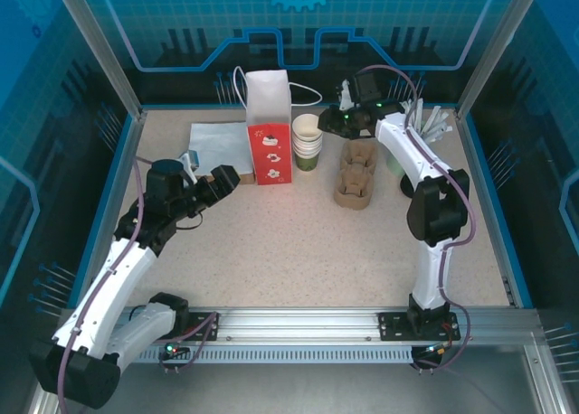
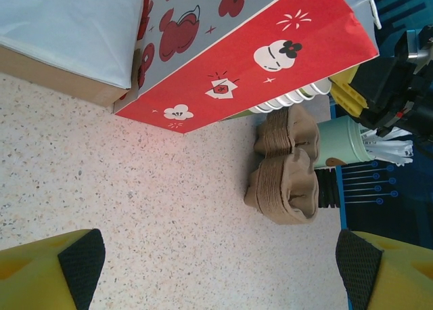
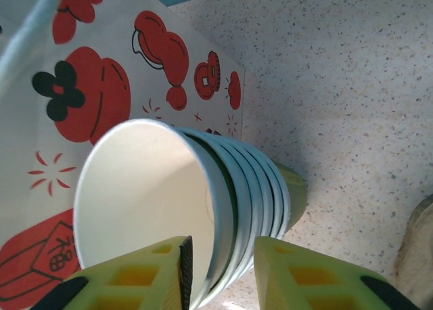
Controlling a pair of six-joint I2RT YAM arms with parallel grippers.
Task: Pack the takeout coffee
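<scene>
None of the packing is done: the cup [image 3: 149,202] tops a stack [image 1: 308,141] just right of the bag [image 1: 269,138]. The right end effector [image 3: 220,273] straddles its rim; clamping cannot be confirmed. The left end effector [image 2: 220,266] is spread, left of the bag. Remaining: lift and insertion.

The near half of the speckled beige tabletop [image 1: 298,251] lies open. Farther back, a tall red-and-white paper bag [image 1: 269,129], a stack of green white-rimmed paper cups [image 1: 308,143] and brown pulp cup carriers [image 1: 355,174] crowd together, with only narrow gaps between them.
</scene>
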